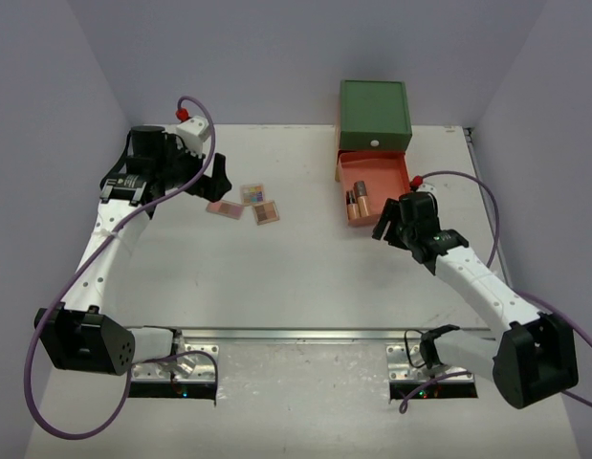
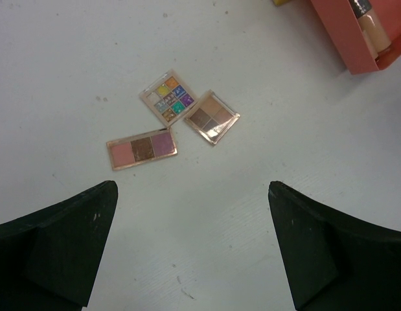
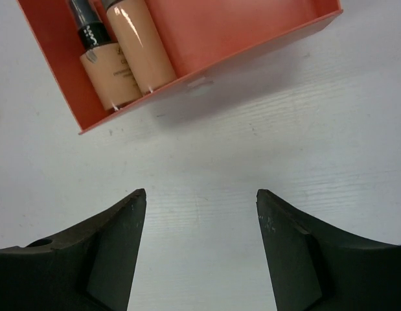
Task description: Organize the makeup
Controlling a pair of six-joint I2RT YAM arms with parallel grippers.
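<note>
Three small flat palettes lie together on the table: a pink-brown one [image 1: 220,206] [image 2: 142,148], a multicoloured one [image 1: 253,193] [image 2: 170,98] and a brown one [image 1: 266,212] [image 2: 213,116]. Two bottles [image 1: 359,200] [image 3: 126,55] lie in the open orange drawer [image 1: 391,182] [image 3: 239,32] of the green chest [image 1: 374,113]. My left gripper [image 1: 217,178] [image 2: 192,188] is open and empty, just left of the palettes. My right gripper [image 1: 389,222] [image 3: 200,194] is open and empty, just in front of the drawer.
The green chest stands at the back right of the table with its orange drawer pulled out toward me. Purple cables loop off both arms. The table's right edge [image 1: 494,239] runs close to the right arm.
</note>
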